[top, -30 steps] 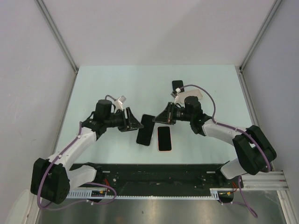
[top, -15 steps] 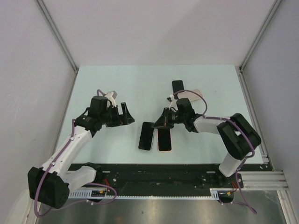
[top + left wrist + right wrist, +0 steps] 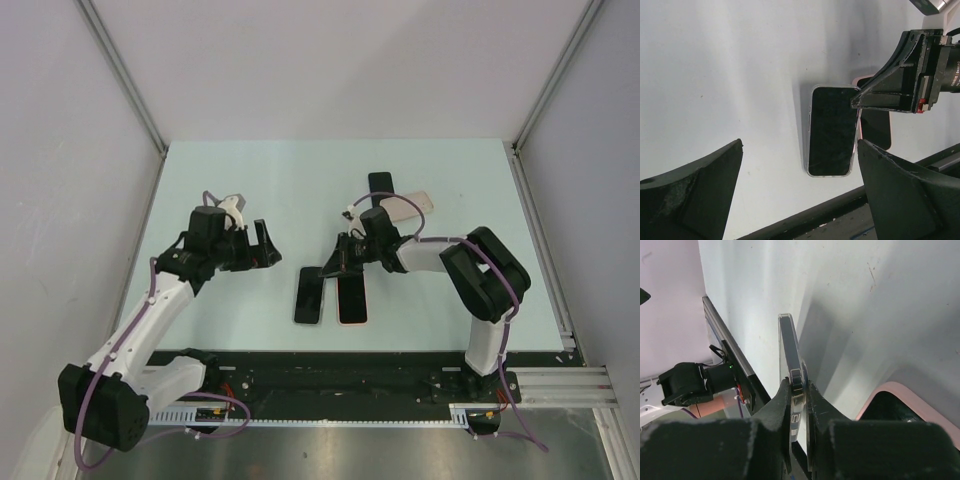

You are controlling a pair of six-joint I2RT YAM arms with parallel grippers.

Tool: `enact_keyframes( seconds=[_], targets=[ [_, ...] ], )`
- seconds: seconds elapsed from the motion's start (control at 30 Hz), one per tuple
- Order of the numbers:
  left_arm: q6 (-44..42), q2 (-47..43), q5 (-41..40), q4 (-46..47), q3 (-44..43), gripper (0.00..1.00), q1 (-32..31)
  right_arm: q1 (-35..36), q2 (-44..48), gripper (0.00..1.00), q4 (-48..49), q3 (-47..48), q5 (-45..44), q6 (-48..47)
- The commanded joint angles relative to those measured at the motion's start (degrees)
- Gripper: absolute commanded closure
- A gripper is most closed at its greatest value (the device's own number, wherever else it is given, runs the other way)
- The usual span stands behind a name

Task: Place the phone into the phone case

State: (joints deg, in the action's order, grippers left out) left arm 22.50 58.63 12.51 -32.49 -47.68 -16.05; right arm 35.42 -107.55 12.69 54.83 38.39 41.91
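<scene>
With the phone (image 3: 832, 131) lying dark-faced on the pale surface (image 3: 230, 180) near my arms' bases, I have the right end effector (image 3: 798, 382) clenched on its far right corner, the two fingers pinching the thin edge. I cannot tell whether that end is raised off the surface. The pink phone case (image 3: 351, 300) lies open side up just beside the phone on its right, a clear gap between the two long edges. The left end effector (image 3: 266, 244) hangs released, jaws spread wide, well to the left of the phone and holding nothing.

I judge the step in hand to be setting the phone down beside the case; nothing is seated yet. The next move calls for releasing the phone from this pinch without nudging the light case aside. The free left arm could steady the case.
</scene>
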Motion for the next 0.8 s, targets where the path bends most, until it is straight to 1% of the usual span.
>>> enact_keyframes(
  seconds=[0.0,0.1,0.13,0.3,0.33,0.47,0.57,0.6,0.7,0.73,0.77],
  targets=[
    [-1.49,0.52,2.07,1.2,-0.13,0.0,1.11,-0.7,-0.29,0.88,-3.8,2.21,-1.56,-3.76],
    [-1.23,0.69,2.78,1.38,0.13,0.0,1.46,-1.23,-0.03,0.78,-4.6,2.48,-2.62,-4.2],
    [-1.23,0.69,2.95,1.46,0.13,0.0,1.55,-1.4,-0.03,0.73,-4.69,2.56,-2.79,-4.38],
    [-1.23,0.69,2.87,1.47,0.22,0.0,1.55,-2.9,-0.29,0.66,-7.14,5.28,-3.94,-5.61],
    [-1.23,0.69,2.78,1.46,0.22,0.0,1.64,-3.16,-0.38,0.62,-7.93,5.9,-4.2,-5.79],
    [-1.23,0.34,2.6,1.38,0.31,0.0,1.73,-4.39,0.14,0.58,-10.92,8.89,-5.96,-7.63],
    [-1.23,0.17,2.52,1.38,0.31,0.0,1.64,-5.88,0.5,0.53,-12.42,11.87,-7.71,-9.48],
    [-1.23,0.25,2.43,1.38,0.22,0.0,1.81,-7.11,0.5,0.52,-14.51,13.27,-8.5,-10.26],
    [-1.32,0.43,2.52,1.46,0.22,0.0,1.82,-8.61,0.32,0.47,-16.28,15.48,-14.47,-12.37],
    [-1.32,0.43,2.69,1.38,0.22,0.0,1.73,-9.48,-0.11,0.46,-17.07,17.57,-19.01,-14.82],
    [-1.32,0.61,2.69,1.46,0.22,0.0,1.81,-9.67,-0.47,0.45,-17.78,18.64,-21.4,-16.15]
  ],
)
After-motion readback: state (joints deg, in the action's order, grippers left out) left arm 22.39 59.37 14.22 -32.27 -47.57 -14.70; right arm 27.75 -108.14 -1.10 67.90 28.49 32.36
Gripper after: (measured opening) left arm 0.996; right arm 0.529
